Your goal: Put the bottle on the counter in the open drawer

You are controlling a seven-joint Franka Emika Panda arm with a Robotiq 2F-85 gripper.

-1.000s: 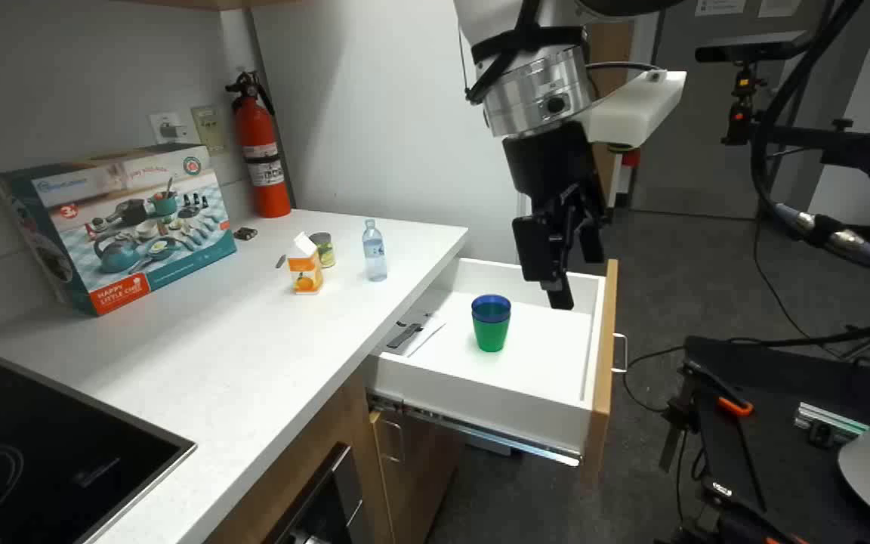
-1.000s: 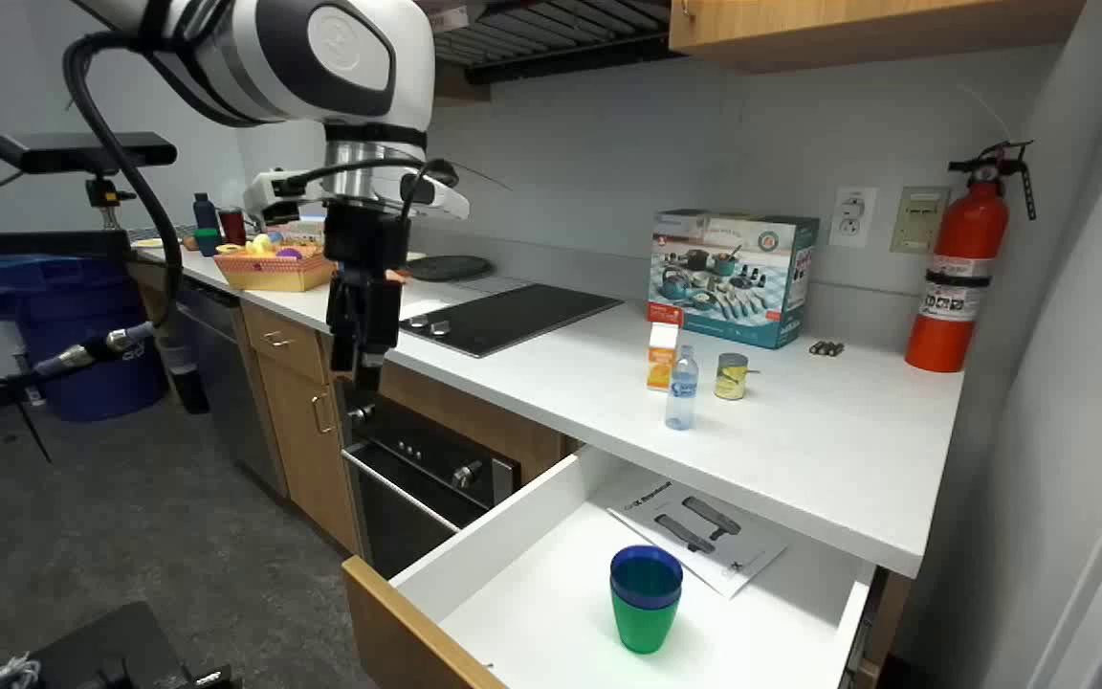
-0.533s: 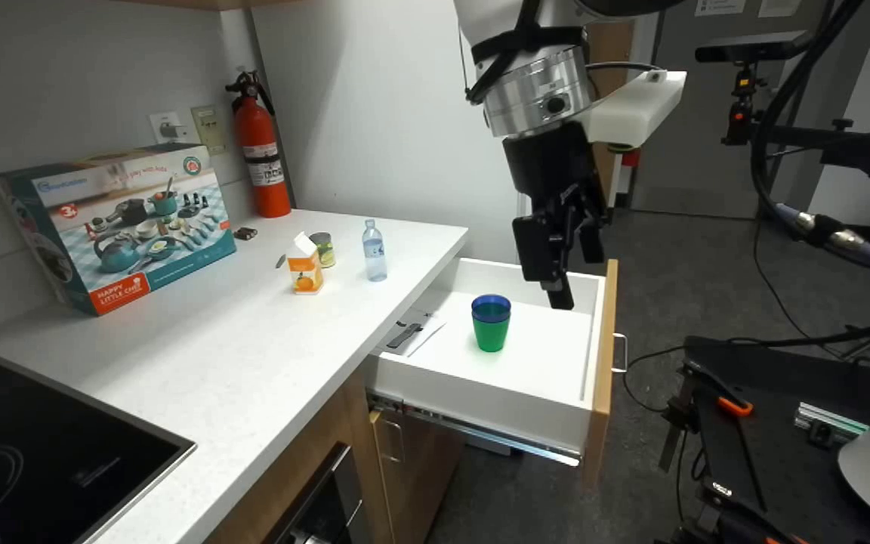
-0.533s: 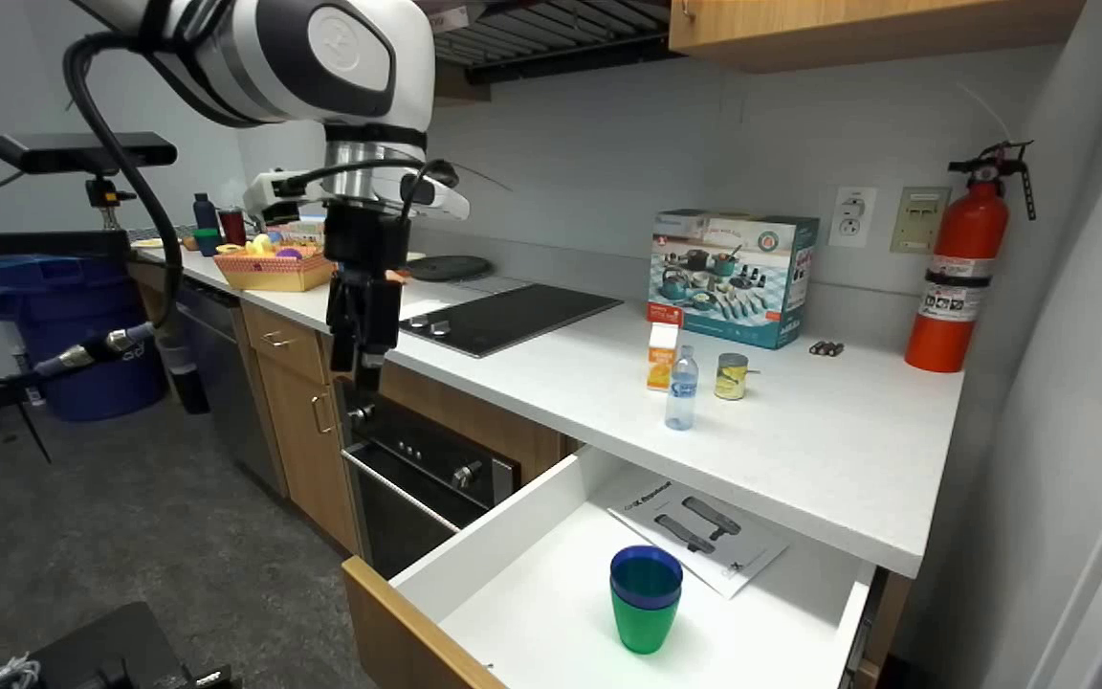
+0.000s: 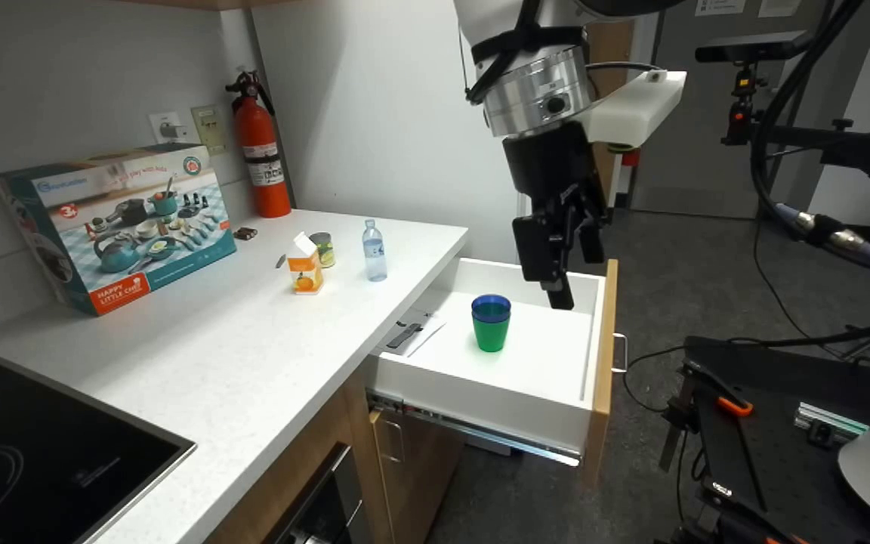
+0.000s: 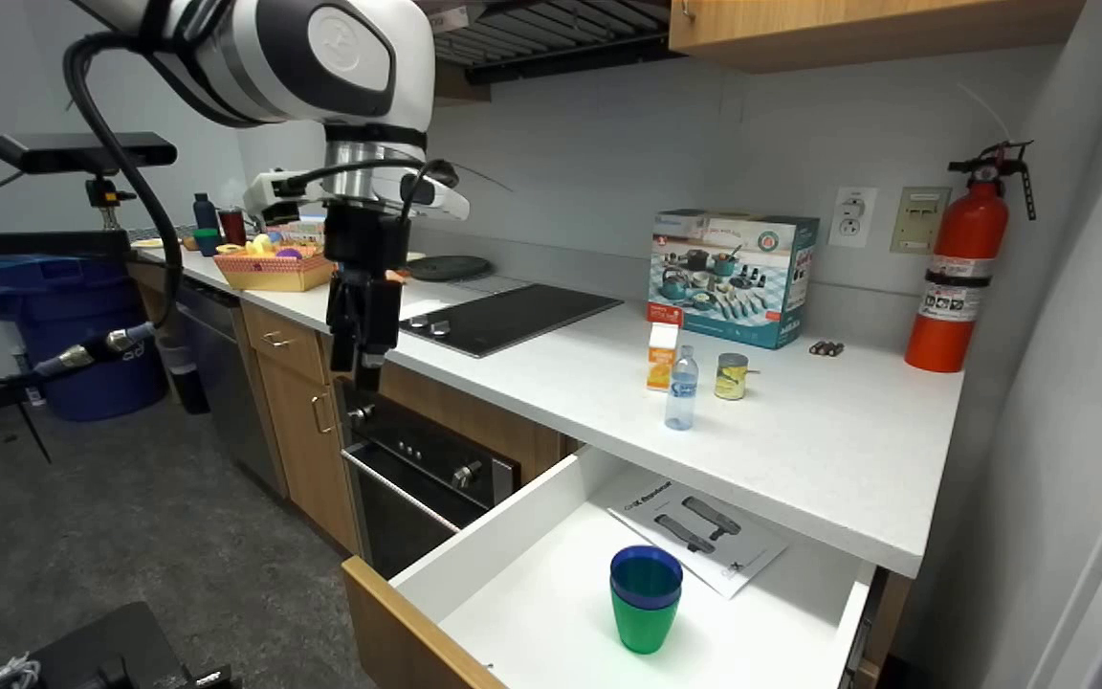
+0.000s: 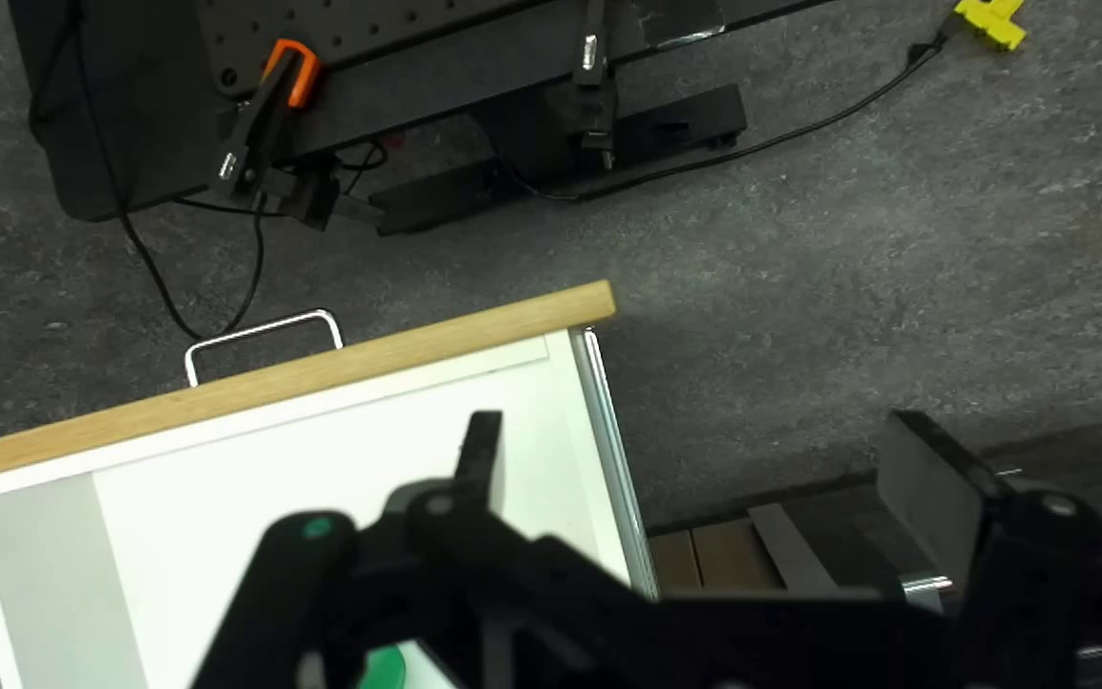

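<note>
"So, item one, the bottle [image 6: 681,389]: position?"

"Small, clear, tinted pale blue. Upright on the counter [image 6: 828,459], near its front edge. Neighbours: an orange-and-white carton [image 5: 304,270] and a yellow can [image 6: 731,376], both near, both apart from it, both farther from that edge."

"Item two, the drawer [image 5: 480,400]: room inside?"

"Open; juts from beneath the counter's front edge. Light wood front panel [image 5: 603,363], wire handle [image 7: 264,327], white walls. Contents: a blue cup [image 6: 646,569] nested in a green cup [image 6: 645,627], upright; a printed sheet [image 6: 699,538], flat, on the counter side. White bottom shows to either side of the cups, and between them and the front panel."

"Item three, the gripper [image 7: 704,440]: condition?"

"Black. Fingers [image 7: 934,498] spread, a wide gap showing between them in the wrist view; there the drawer's side rim and metal rail [image 7: 613,459] run through that gap. Held well apart from the bottle, out beyond the counter's front edge in both exterior views."

"Remaining edges?"

"Cooktop [image 5: 50,453], black, thin metal border, let into the same counter; a long stretch of pale worktop between it and the carton. Picture-printed box [image 5: 125,219], near the rear wall [image 6: 752,144]. Fire extinguisher [image 5: 259,136], red, at the rear corner. Side wall [image 5: 390,136], pale, beyond the counter's end."
</note>
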